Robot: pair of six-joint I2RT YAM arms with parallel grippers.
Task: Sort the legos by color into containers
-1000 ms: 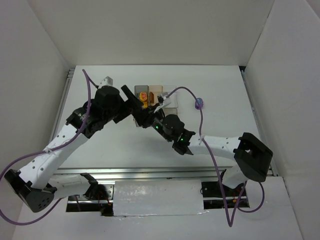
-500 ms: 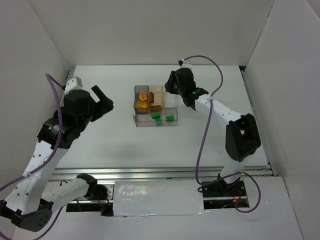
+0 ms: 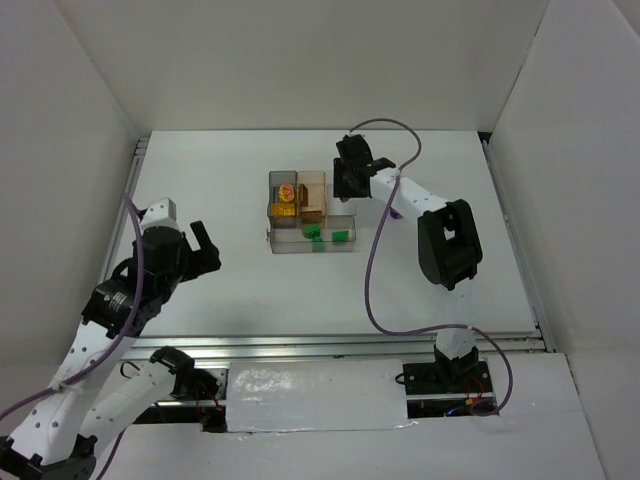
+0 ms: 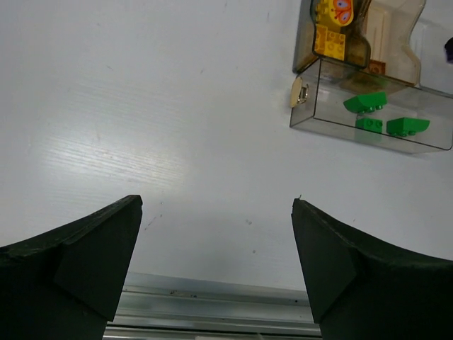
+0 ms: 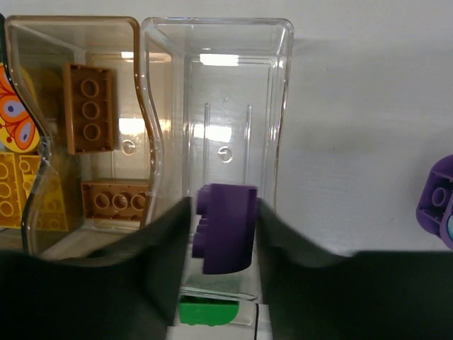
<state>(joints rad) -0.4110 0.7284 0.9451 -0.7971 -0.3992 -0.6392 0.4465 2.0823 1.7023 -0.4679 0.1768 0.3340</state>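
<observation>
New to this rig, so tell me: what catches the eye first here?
A purple lego being released by the right gripper, over the clear compartment of the tray. The bright sorted colours: green legos in the long compartment, yellow legos and brown legos in the tinted ones. The left gripper hangs open, far left.

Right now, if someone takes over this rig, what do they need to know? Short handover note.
Left gripper: open, empty, over bare table, short of the tray.
Right gripper: letting go of a purple brick over the clear small compartment.
Done: three green bricks in the long compartment, yellow bricks in the grey compartment, two orange-brown bricks in the tan compartment.
Left: release this one; a second purple brick lies on the table beside the tray.
</observation>
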